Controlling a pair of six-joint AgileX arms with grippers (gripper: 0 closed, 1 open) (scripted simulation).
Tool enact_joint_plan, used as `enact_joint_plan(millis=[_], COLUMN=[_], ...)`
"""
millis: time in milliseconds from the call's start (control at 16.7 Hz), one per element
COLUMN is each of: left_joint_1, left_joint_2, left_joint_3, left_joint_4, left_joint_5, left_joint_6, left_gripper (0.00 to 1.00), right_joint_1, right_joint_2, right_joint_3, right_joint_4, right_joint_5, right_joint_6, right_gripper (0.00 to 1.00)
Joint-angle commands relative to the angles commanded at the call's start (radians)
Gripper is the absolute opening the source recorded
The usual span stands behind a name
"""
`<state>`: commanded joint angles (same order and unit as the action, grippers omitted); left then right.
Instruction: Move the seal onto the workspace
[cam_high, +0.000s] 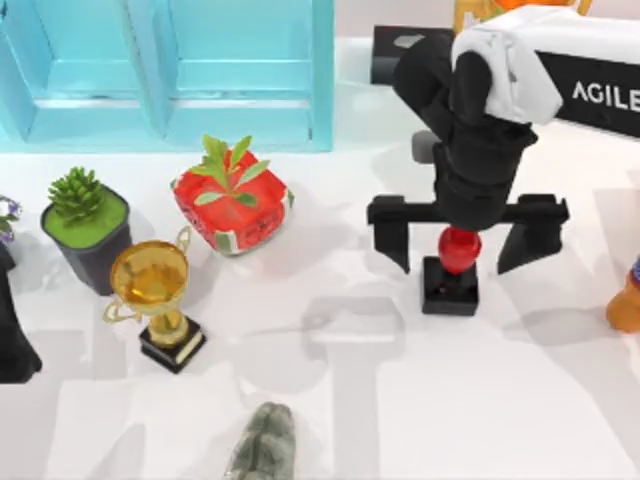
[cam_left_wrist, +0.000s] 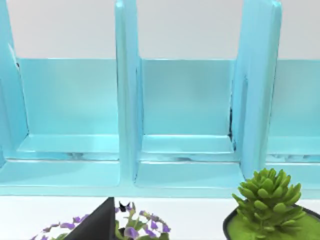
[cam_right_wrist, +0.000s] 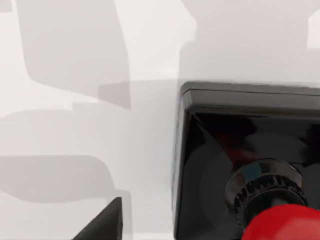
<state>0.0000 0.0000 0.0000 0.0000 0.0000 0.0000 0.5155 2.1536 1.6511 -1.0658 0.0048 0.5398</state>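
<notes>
The seal (cam_high: 450, 285), a black square block with a glossy red knob, stands upright on the white workspace (cam_high: 330, 420) right of centre. My right gripper (cam_high: 455, 262) hangs directly over it, open wide, one black finger on each side of the seal and neither touching it. From the right wrist camera, the seal (cam_right_wrist: 225, 160) sits close below on the white surface, with one fingertip (cam_right_wrist: 102, 225) off to its side. My left arm (cam_high: 15, 330) is parked at the table's left edge.
A light blue cabinet (cam_high: 170, 70) spans the back left. In front of it stand a succulent in a dark pot (cam_high: 85, 225), a plant in a red pot (cam_high: 232, 205) and a gold trophy (cam_high: 160, 295). A grey-green lump (cam_high: 265, 445) lies at the front edge. An orange object (cam_high: 628, 300) sits far right.
</notes>
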Motion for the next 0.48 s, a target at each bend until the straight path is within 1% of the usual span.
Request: enact_joint_plan(millis=[240,360,480], left_joint_1=[0.0,0.0,0.0], left_joint_2=[0.0,0.0,0.0], left_joint_3=[0.0,0.0,0.0], left_joint_4=[0.0,0.0,0.0], left_joint_5=[0.0,0.0,0.0], left_joint_6=[0.0,0.0,0.0], left_gripper=[1.0,1.0,1.0], right_joint_1=[-0.002,0.0,0.001], right_joint_2=[0.002,0.011,0.022], right_joint_3=[0.016,0.073,0.173], right_joint_4=[-0.015,-0.07,-0.166], right_joint_5=[-0.001,-0.001,0.0], right_joint_6=[0.0,0.0,0.001], right_gripper=[1.0,1.0,1.0])
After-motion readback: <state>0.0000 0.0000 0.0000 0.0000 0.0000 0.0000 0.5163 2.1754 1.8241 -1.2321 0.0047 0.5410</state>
